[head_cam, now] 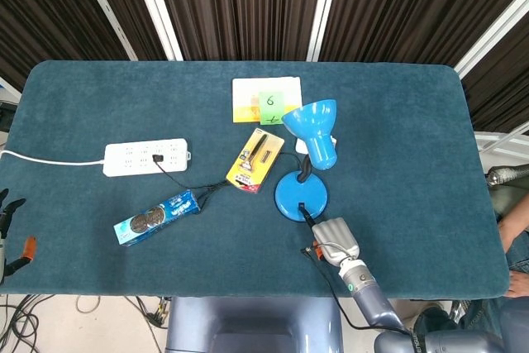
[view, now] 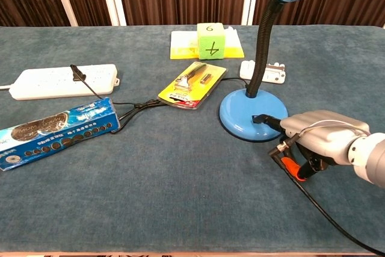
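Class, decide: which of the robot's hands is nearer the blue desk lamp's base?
Right. The right hand sits beside the lamp base; the left hand hangs off the table's far left edge.

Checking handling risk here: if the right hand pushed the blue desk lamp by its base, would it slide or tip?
The blue desk lamp would probably slide: its round base looks broad and flat on cloth. The shade overhangs on a bent gooseneck, so a high push may tip it. Its cord to the power strip might tug.
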Robot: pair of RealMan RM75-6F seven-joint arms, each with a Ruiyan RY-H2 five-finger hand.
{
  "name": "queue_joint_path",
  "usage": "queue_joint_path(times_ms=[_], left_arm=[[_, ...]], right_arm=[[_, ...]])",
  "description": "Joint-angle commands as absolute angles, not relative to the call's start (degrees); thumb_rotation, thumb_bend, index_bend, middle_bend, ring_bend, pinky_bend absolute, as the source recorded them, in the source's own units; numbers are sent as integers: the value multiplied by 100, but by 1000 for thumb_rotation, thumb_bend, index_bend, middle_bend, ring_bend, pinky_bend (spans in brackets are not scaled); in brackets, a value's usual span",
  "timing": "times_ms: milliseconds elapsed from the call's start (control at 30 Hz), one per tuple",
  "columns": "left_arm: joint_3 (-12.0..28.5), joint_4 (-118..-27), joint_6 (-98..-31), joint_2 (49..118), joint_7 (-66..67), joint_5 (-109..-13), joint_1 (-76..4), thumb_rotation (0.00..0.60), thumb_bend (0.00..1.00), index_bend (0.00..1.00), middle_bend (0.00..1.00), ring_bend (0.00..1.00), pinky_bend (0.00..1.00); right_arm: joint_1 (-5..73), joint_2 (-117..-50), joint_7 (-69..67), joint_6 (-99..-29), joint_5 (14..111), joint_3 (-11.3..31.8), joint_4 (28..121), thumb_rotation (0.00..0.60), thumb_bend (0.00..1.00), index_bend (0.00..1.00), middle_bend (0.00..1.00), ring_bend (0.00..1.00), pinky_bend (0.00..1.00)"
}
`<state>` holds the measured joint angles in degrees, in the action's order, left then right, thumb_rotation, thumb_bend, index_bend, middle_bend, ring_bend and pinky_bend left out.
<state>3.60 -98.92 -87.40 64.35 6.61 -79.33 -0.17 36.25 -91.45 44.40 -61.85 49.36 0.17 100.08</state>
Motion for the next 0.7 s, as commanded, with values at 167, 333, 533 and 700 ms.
queue_joint_path(times_ms=[167,333,533,700], left_arm=[[361,-9893,-8739,6430,653,-7930,-18,600,426,160,0,0,0],[366,-9890,-8734,6422,637,-7919,-18,600,426,160,0,0,0],[363,-9895,-8742,6424,648,-7926,-16,600,426,160,0,0,0],[358,-9904,-8751,6432,673,-7942,-16,600,426,160,0,0,0]], right_arm=[[3663,-9161,4417,-6284,4911,108,10046,600,597,65,568,662,1000],[3635,-8980,4283,-6481,5000,263,10307,600,596,43,511,576,1000],[3366,-8161,4037,-7042,5147,405,11260,600,579,0,309,385,1000],[2943,-7398,3917,-7510,5676,22,11828,600,421,0,162,212,1000]])
